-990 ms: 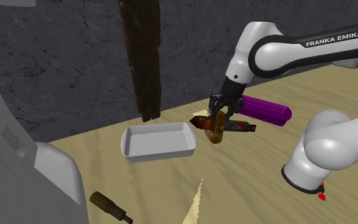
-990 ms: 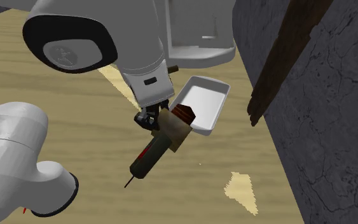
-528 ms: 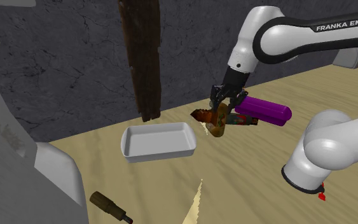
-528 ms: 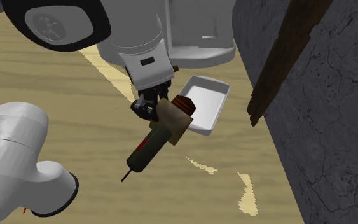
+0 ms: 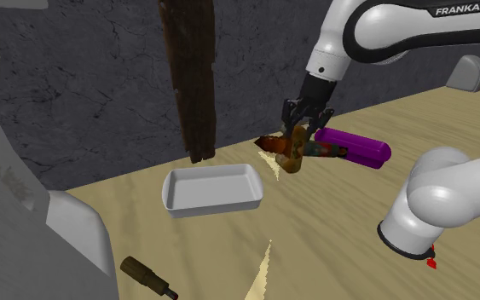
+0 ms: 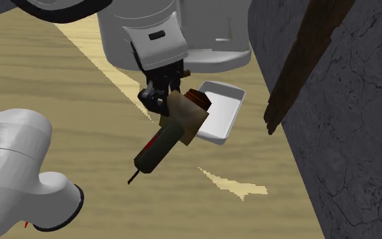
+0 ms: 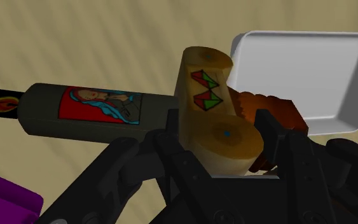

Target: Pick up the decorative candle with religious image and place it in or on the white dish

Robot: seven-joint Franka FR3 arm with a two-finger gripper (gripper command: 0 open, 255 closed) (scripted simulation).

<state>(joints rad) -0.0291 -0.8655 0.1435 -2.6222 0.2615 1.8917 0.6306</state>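
Observation:
The candle (image 5: 313, 152) is a dark cylinder with a red religious picture (image 7: 98, 105), a drawn flame at its tip and a tan block (image 7: 212, 108) around its brown end. My gripper (image 5: 298, 136) is shut on that tan part and holds the candle clear of the wooden surface, tilted. In the second exterior view the candle (image 6: 157, 146) hangs slanting below the gripper (image 6: 161, 103). The white rectangular dish (image 5: 208, 189) lies empty toward the shoulder view's left of the candle. In the wrist view the dish (image 7: 298, 70) sits just beyond the gripper (image 7: 219, 135).
A purple cylinder (image 5: 359, 147) lies on the surface right behind the candle. A dark wooden beam (image 5: 191, 77) leans on the grey stone wall behind the dish. A brown bottle (image 5: 146, 274) lies near the front. A grey-white bulky object (image 5: 76, 234) stands at the shoulder view's left.
The arm has risen, lifting the candle off the surface and a little toward the dish. The fingers have stayed shut on it.

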